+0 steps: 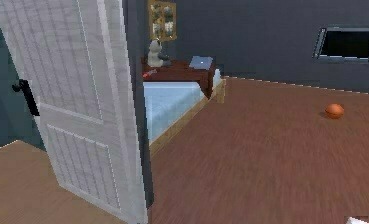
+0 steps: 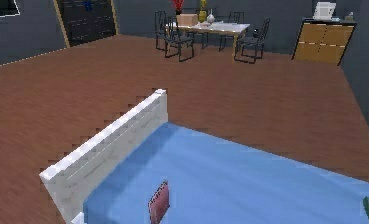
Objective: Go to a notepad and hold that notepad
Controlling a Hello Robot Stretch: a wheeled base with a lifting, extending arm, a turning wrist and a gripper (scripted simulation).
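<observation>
A small reddish-brown rectangular thing [image 2: 157, 201] with a pale edge stands on the light blue bed cover [image 2: 252, 175] near the arm side view's bottom edge; its kind is unclear. In the forward view a flat blue-grey thing [image 1: 200, 63] lies on a dark red throw across the bed [image 1: 172, 100].
A white panelled door [image 1: 77, 110] stands ajar at the forward view's left, close by. An orange ball [image 1: 335, 111] lies on open wooden floor. A pale teddy bear [image 1: 154, 52] sits on the bed. The bed's white end board [image 2: 107, 145] runs diagonally. A dining table [image 2: 214, 28] with chairs and a cabinet [image 2: 325, 42] stand far out.
</observation>
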